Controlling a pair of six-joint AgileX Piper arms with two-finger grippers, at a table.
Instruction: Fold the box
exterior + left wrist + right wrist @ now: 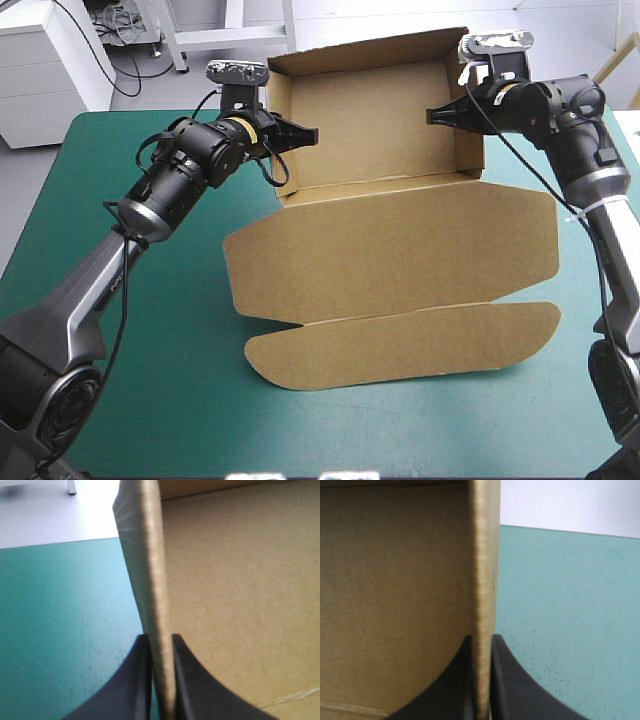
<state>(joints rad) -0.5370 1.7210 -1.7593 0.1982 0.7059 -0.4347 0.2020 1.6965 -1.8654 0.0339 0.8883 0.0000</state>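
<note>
The brown box [385, 215] is held above the teal-green table as an open tray at the far side, its lid panel and front flap flat toward the near edge. The tray's left wall [282, 125], right wall [466, 110] and back wall stand raised. My left gripper [300, 135] is shut on the left wall [150, 580], whose edge runs up between its fingers [135, 680]. My right gripper [440, 117] is shut on the right wall [485, 580], one finger inside the tray, one outside.
Teal-green cover [150, 380] shows to the left of and in front of the flat lid [400, 250]. The front flap [400, 345] reaches toward the near edge. White furniture [45, 70] stands beyond the table's far left corner.
</note>
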